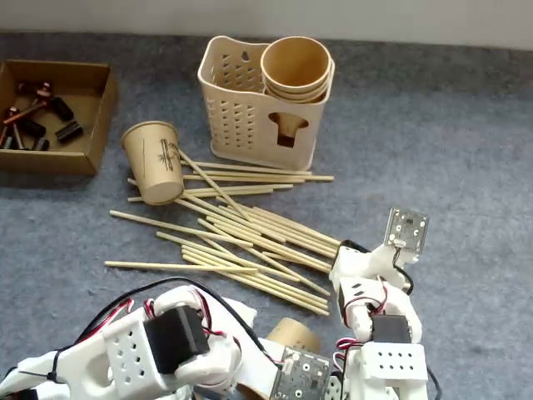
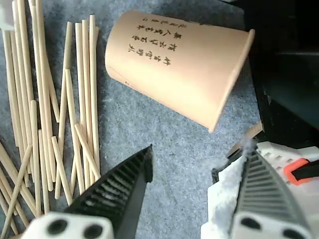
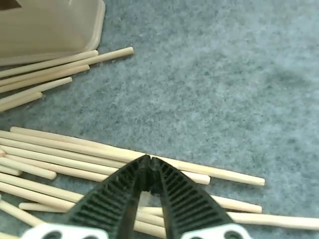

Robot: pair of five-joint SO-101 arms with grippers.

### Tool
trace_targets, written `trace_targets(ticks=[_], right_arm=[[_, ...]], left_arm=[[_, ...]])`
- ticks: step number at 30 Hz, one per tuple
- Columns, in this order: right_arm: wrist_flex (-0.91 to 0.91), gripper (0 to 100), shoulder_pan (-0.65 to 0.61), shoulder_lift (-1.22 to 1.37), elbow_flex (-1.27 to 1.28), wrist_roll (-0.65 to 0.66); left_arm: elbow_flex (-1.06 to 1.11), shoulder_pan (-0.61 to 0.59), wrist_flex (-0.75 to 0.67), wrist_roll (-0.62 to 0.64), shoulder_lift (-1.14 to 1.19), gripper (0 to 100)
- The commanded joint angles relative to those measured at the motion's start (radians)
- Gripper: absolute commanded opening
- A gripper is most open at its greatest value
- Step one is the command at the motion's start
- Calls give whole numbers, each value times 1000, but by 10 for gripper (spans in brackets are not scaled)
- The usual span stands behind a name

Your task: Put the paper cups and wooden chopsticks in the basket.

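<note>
The left fingers [image 2: 127, 186] stand wide apart just short of a paper cup [image 2: 174, 64] lying on its side near the front edge of the surface [image 1: 466, 167]. The right fingers [image 3: 172, 191] are pressed together over the wooden chopsticks [image 3: 75, 154]. Farther back, the basket [image 1: 237, 125] holds stacked cups [image 1: 296, 67]. Closing on the thin wall could crush or roll the cup. Columns of printed characters run along its side.

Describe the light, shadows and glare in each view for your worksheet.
High view: soft, even light, no glare, only faint shadows under the chopsticks. Left wrist view: the cup casts a soft shadow beside it, with a dark area past its rim. Right wrist view: flat light, no glare on the black end effector.
</note>
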Motion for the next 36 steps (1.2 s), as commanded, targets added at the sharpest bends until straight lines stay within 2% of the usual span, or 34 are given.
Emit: trace_targets(ticks=[1,5,10,13,20,25,32,36], right_arm=[[-27,5,8,-10,111,-3],[-25,5,7,-8,111,-3],[-25,5,7,-8,111,-3],[-24,5,7,-8,111,-3],[-24,5,7,-5,111,-3],[-24,5,7,-5,111,-3],[-24,5,7,-4,111,-3],[-22,5,7,-4,111,-3]], left_arm=[[18,47,-34,3,-4,274],[36,50,-80,3,2,274],[185,50,-224,6,-5,274],[197,47,-229,8,-5,274],[111,28,-232,192,-5,274],[113,-47,-276,235,-5,274],[130,-147,-364,367,-5,274],[133,-171,-374,371,-5,274]])
